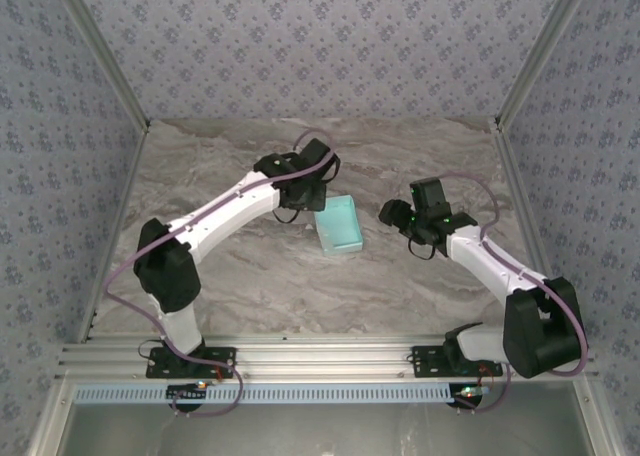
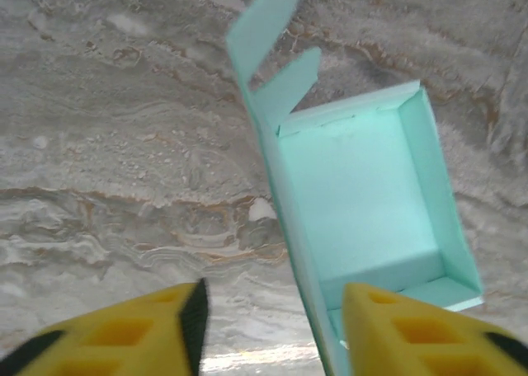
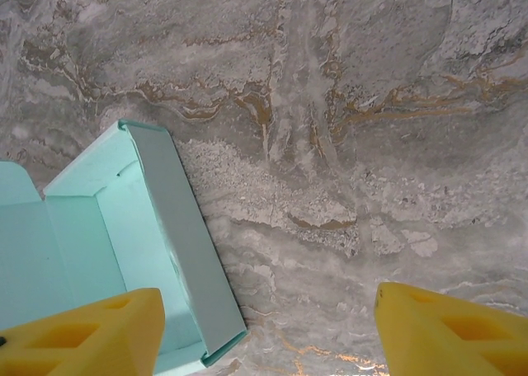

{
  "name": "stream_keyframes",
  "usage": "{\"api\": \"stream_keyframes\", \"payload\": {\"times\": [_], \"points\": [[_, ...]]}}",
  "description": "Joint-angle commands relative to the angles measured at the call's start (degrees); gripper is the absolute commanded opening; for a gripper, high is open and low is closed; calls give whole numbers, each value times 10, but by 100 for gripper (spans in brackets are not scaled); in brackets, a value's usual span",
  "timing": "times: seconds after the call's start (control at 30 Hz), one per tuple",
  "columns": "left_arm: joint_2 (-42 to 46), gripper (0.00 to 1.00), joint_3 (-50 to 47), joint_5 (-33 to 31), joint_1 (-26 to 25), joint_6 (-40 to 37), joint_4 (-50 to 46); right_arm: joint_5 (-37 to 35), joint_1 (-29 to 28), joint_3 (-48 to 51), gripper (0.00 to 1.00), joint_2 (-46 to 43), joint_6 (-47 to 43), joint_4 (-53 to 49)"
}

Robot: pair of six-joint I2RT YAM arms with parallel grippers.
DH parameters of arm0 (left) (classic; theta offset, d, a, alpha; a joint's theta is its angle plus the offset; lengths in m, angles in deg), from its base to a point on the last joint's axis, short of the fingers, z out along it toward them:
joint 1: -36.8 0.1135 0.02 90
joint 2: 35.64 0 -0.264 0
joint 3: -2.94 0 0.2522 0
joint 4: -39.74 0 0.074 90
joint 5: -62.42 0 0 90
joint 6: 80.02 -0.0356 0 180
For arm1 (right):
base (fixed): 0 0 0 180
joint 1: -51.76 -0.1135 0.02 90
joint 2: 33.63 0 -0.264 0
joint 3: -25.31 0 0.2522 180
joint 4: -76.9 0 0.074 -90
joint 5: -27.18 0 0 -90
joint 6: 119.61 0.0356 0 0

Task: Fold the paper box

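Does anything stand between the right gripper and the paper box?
Nothing visible does. The right gripper, jaws open, is beside the paper box, with bare table between them.

Robot lab test cell, patterned wall panels [image 1: 300, 46], marble-look tabletop [image 1: 260, 276], aluminium mounting rail [image 1: 320, 357]

A grey marble-patterned table [image 1: 260, 286] sits enclosed by walls [image 1: 320, 46] papered in a small floral print.
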Motion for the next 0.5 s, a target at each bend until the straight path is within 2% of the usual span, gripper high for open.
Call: {"api": "stream_keyframes", "payload": {"times": [0.0, 0.07, 0.17, 0.27, 0.37, 0.47], "points": [[-13, 35, 38, -60, -9, -9, -48, 11, 3, 1, 70, 3, -10, -1], [-20, 20, 37, -59, -10, -29, -39, 14, 3, 0, 70, 3, -13, 1], [-34, 8, 50, -64, -9, -73, -40, 11, 4, -5, 70, 2, -18, -9], [-43, 6, 62, -57, -8, -154, -37, 14, 7, -5, 70, -2, -15, -8], [-38, 7, 66, -21, -8, -292, -20, 19, 11, -8, 70, -7, -18, -9], [-21, 6, 55, -21, -8, -412, 13, 16, 18, -3, 70, -16, -19, -7]]}}
